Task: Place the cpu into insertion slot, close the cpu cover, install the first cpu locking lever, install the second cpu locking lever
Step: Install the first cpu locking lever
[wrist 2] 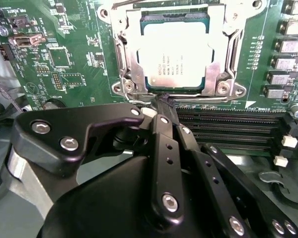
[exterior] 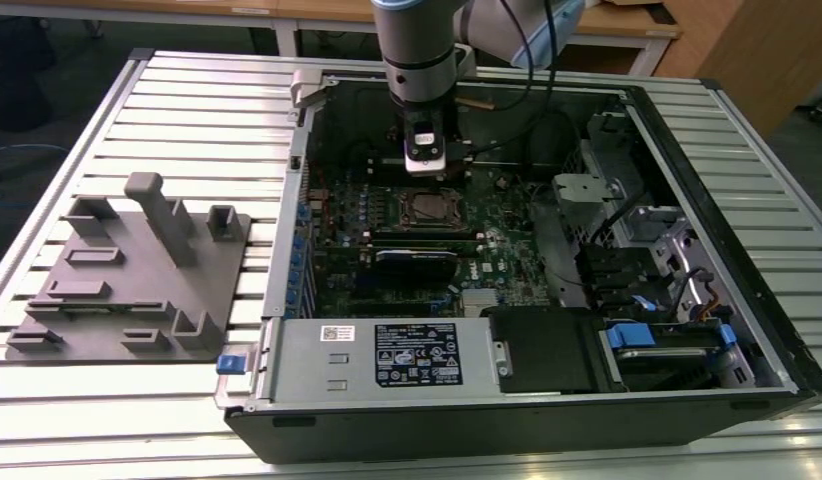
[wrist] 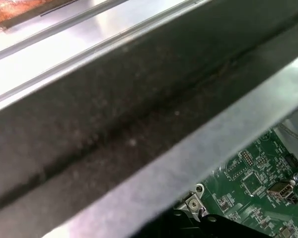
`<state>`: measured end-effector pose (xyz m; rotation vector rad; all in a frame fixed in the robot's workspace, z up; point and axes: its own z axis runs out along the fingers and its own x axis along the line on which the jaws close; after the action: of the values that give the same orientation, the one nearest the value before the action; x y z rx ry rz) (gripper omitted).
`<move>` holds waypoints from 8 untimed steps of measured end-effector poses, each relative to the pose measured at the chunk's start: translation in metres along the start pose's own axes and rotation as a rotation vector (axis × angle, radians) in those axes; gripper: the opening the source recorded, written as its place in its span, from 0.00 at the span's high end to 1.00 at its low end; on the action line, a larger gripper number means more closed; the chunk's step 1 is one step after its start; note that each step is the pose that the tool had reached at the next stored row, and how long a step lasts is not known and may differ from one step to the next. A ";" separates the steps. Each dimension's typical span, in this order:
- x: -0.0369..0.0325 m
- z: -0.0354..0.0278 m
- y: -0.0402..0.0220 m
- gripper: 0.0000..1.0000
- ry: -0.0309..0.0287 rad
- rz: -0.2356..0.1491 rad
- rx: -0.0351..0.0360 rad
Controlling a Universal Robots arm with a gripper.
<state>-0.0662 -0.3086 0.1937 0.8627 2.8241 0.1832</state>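
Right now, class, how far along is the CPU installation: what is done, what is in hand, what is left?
Done: the cpu lies in the insertion slot, and the cpu cover lies flat, framing it. In hand: the gripper, shut, has its tip at the cover's edge. Left: the locking levers run along the cover's sides, and whether either is latched cannot be told.

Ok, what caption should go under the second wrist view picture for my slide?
End effector tip at the edge of the insertion slot, with the cpu framed by the cpu cover.
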 end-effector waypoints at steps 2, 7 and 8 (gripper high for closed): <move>0.0001 0.0001 0.0001 0.89 -0.0012 -0.001 0.0016; 0.0006 0.0003 0.0009 0.89 -0.0014 0.000 0.0021; 0.0009 0.0004 0.0013 0.89 -0.0014 -0.001 0.0020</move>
<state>-0.0661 -0.3070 0.1934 0.8621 2.8236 0.1796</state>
